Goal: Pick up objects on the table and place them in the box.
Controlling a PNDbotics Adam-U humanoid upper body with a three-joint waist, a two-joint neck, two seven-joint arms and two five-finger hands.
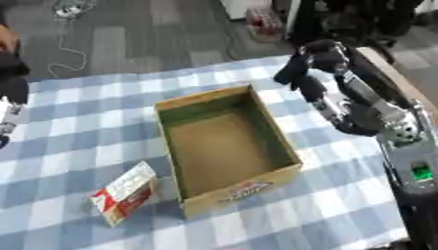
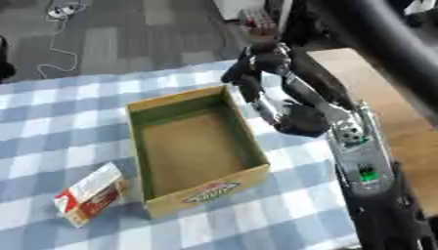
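Red-and-white packet [image 1: 125, 193] lies tilted just beside open cardboard box [image 1: 201, 105].

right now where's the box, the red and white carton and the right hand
box [image 1: 228, 141]: left eye view, bare inner floor
red and white carton [image 1: 125, 193]: left eye view, top face
right hand [image 2: 256, 63]: right eye view, back of the curled hand

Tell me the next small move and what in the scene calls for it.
Probably bring the left hand in toward the red and white packet. The box looks empty, the packet lies on the checked cloth by its near left corner, and the right hand hangs at the far right corner, fingers curled, apparently holding nothing.
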